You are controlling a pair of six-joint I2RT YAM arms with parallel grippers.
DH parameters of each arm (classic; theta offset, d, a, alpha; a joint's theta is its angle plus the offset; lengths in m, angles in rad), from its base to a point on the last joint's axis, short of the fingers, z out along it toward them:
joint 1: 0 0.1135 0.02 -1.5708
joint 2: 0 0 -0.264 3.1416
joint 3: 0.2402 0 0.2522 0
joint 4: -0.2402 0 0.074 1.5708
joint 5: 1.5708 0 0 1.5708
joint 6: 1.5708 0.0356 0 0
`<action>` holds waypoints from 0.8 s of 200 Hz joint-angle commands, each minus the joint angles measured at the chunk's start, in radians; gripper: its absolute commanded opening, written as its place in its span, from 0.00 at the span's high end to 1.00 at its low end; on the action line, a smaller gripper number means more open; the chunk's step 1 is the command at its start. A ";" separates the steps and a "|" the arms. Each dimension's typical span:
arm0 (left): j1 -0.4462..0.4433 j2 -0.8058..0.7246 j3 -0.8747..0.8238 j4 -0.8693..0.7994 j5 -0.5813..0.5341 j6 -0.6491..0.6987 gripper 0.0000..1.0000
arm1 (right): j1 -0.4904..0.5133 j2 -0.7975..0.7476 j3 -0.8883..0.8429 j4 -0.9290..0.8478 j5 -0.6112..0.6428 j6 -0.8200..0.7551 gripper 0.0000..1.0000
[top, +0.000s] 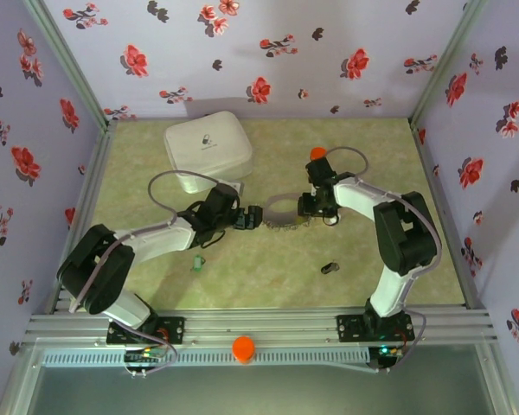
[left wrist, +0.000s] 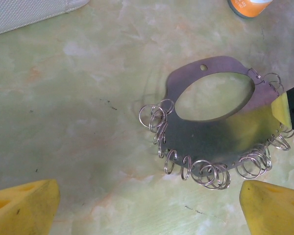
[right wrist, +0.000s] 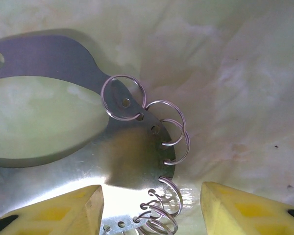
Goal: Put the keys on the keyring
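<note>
Grey sheet metal is what the keyring (left wrist: 210, 142) is seen to be made of: a flat plate with a large oval cut-out and a row of split rings (left wrist: 210, 174) threaded through holes along one edge (several of them overlapping). It is laid flat on the marbled green worktop (left wrist: 78, 127) between the two tools. The left tool (left wrist: 149, 208) is held open, its yellow fingers (left wrist: 24, 208) spread wide, and the ringed edge of the plate is found just ahead of the gap between them. The right tool (right wrist: 152, 205) is likewise held open; the ringed end of the plate is taken in between its jaws, one set over the plate's edge, the other over bare worktop (whether the metal is touched cannot be told). The green-headed key (top: 196, 262) is seen lying on the near side of the left tool, beside that arm, and the black-headed key (top: 329, 267) on the near side of the right tool, both well apart from the keyring. A white case (top: 208, 149) is placed beyond the left tool, an orange-capped bottle (top: 317, 154) just beyond the right.
</note>
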 commanded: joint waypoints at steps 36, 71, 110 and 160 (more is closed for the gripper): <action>0.015 0.042 0.039 -0.006 0.019 -0.024 0.05 | 0.051 0.019 0.024 -0.006 -0.070 -0.005 0.46; 0.042 0.045 0.025 0.009 0.027 -0.052 0.05 | 0.078 -0.003 0.014 0.003 -0.180 0.018 0.47; 0.068 0.047 0.015 0.020 0.044 -0.071 0.05 | 0.078 -0.065 -0.012 0.046 -0.335 0.011 0.47; 0.076 0.051 0.025 0.023 0.058 -0.067 0.06 | 0.054 -0.035 0.115 -0.103 -0.035 -0.143 0.50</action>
